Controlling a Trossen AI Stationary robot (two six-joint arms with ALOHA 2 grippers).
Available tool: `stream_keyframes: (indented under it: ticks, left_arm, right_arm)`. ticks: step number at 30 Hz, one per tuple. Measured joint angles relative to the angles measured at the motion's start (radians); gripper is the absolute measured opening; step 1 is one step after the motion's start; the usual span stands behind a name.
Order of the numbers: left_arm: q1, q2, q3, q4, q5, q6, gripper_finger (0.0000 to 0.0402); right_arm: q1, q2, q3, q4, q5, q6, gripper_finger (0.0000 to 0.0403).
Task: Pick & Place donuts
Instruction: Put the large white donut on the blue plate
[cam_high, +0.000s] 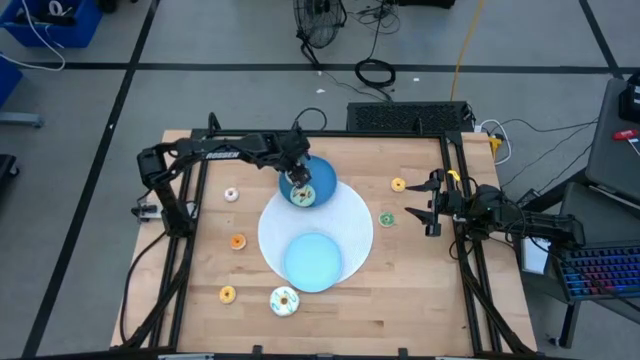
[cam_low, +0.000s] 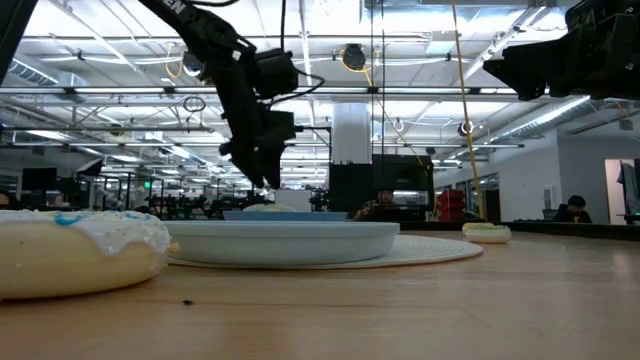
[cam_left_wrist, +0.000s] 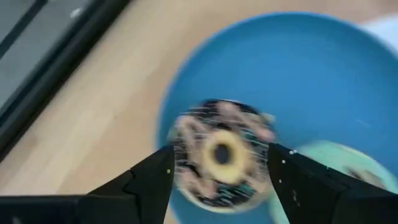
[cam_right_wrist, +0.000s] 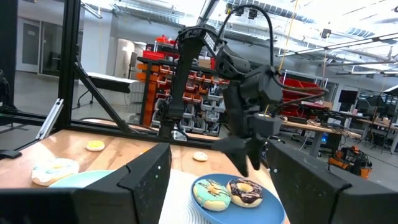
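Observation:
A chocolate-sprinkled donut and a teal donut lie side by side in a blue plate at the far middle of the table. My left gripper hangs open just above the chocolate donut, one finger on each side of it, pointing steeply down. The right wrist view shows a gap between its fingertips and the donut. My right gripper waits open at the table's right side. A white-frosted donut rests near the front edge.
A second, paler blue plate sits on a round white mat. Tiny donuts lie scattered on the wood: pale, orange, yellow, another yellow, green.

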Motion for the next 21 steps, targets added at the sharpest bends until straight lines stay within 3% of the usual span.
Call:
stream_keyframes:
  ticks: [5,9,13,21]
  left_arm:
    - [-0.093,-0.042,0.000,-0.041,0.161,0.194,0.0250]
    - [-0.208,-0.075,0.000,-0.078,0.189,0.241,0.0244]
    - [-0.349,-0.091,0.000,-0.113,0.166,0.200,0.0244]
    - [-0.646,-0.092,0.001,-0.197,0.038,-0.071,0.0243]
  right_arm:
    - [0.000,0.000,0.000,0.001,0.000,0.000,0.0249]
    - [0.000,0.000,0.000,0.001,0.000,0.000,0.0249]
    - [0.000,0.000,0.000,0.001,0.000,0.000,0.0249]
    - [0.000,0.000,0.000,0.001,0.000,0.000,0.0249]
